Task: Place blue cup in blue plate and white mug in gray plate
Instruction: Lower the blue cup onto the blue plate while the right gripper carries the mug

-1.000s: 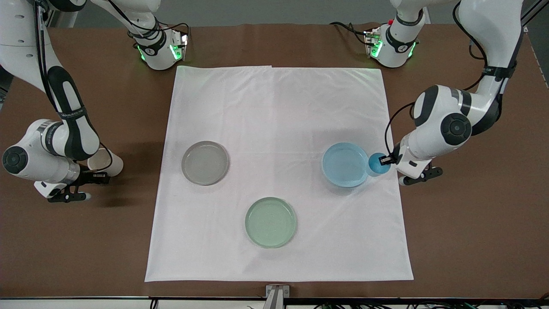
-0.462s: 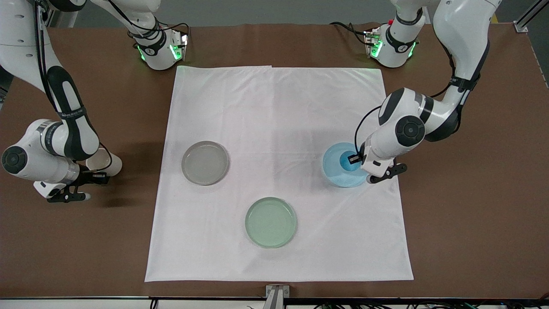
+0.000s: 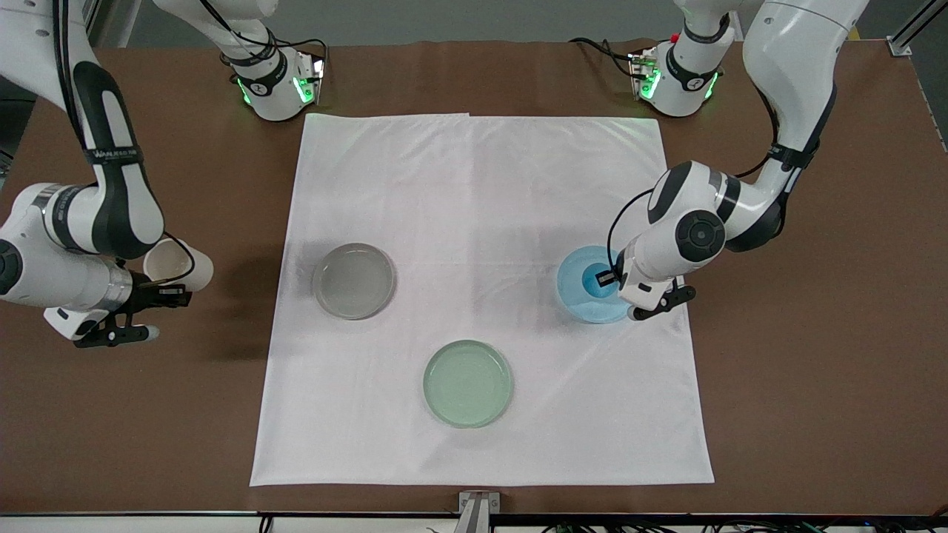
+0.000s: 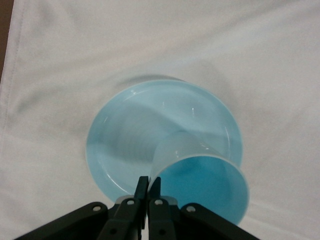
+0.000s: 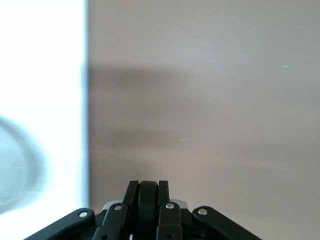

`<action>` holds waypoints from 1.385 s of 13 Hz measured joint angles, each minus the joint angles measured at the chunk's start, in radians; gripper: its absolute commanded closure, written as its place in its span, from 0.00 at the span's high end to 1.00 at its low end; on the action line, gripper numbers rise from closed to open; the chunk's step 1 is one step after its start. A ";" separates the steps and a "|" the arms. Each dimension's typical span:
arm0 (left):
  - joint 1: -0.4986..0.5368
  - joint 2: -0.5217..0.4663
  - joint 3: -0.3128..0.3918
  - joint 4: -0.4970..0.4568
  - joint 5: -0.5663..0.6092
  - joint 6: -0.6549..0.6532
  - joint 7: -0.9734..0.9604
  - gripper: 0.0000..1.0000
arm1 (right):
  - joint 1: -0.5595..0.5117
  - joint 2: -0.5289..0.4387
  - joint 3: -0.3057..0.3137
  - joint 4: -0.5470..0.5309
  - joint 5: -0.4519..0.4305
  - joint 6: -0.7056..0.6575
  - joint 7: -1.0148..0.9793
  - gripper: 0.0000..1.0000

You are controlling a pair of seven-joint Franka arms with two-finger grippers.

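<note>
Left gripper (image 3: 609, 279) has carried blue cup (image 3: 595, 280) over blue plate (image 3: 585, 307).

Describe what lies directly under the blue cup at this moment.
The blue plate lies under the blue cup, which the left end effector grips by its rim. The cup hides its own base, so contact cannot be confirmed.

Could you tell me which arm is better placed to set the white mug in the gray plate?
The right arm. Its gripper is shut on the white mug, beside the gray plate. The left gripper is occupied, shut on the blue cup over the blue plate.
</note>
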 measured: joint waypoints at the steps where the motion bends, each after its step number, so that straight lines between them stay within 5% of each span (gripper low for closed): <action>1: 0.000 0.000 0.000 0.000 0.000 0.000 0.000 0.02 | 0.063 -0.014 0.003 -0.001 0.001 -0.014 0.088 0.04; 6: 0.000 0.005 0.000 0.001 0.000 0.000 0.000 0.02 | 0.338 0.015 0.007 -0.021 0.076 0.084 0.400 0.04; 10: 0.000 0.029 0.000 0.001 0.000 0.010 0.000 0.04 | 0.379 0.109 0.004 -0.031 0.082 0.232 0.440 0.04; 11: 0.000 0.034 0.000 0.001 0.000 0.011 0.000 0.14 | 0.379 0.129 0.001 -0.031 0.084 0.255 0.440 0.04; 14: 0.000 0.040 0.001 0.001 0.000 0.014 -0.006 1.00 | 0.379 0.164 -0.002 -0.030 0.086 0.272 0.440 0.05; 18: 0.006 0.031 0.001 0.021 0.000 0.016 -0.032 1.00 | 0.397 0.183 -0.001 -0.030 0.087 0.278 0.440 0.05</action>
